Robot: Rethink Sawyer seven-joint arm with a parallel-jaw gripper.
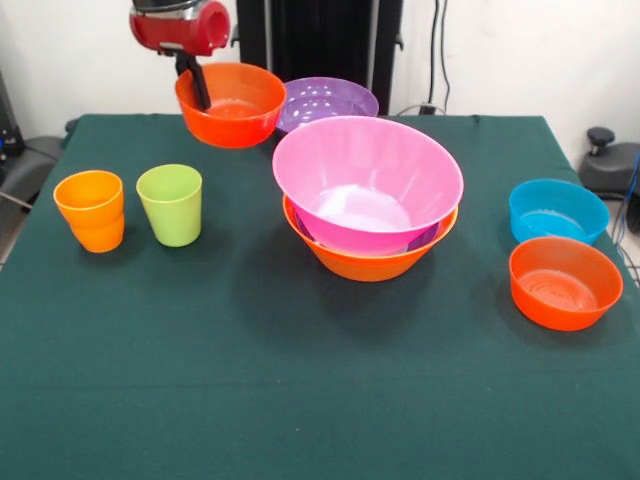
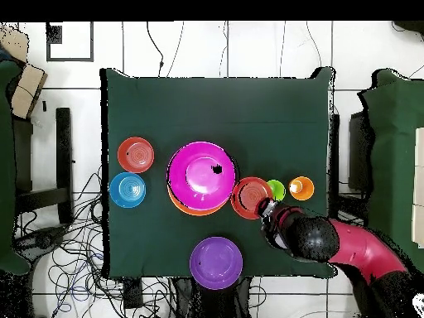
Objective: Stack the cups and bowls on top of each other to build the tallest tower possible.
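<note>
My gripper [image 1: 200, 97] is shut on the rim of a small red-orange bowl [image 1: 236, 108] and holds it above the table's far left; one finger reaches inside the bowl. In the overhead view the gripper [image 2: 266, 206] and this bowl [image 2: 250, 197] are beside the tower. The tower is a large pink bowl [image 1: 367, 175] nested in a yellow-orange bowl [image 1: 368, 264], with a purple sliver [image 1: 425, 238] between them. An orange cup [image 1: 91, 210] and a lime green cup [image 1: 170, 204] stand upright at the left. No small lime-green bowl shows.
A wide purple bowl [image 1: 330, 100] sits at the table's far edge behind the tower. A blue bowl [image 1: 557, 210] and a second red-orange bowl [image 1: 565, 282] sit at the right. Cables and black equipment stands surround the table [image 1: 250, 400].
</note>
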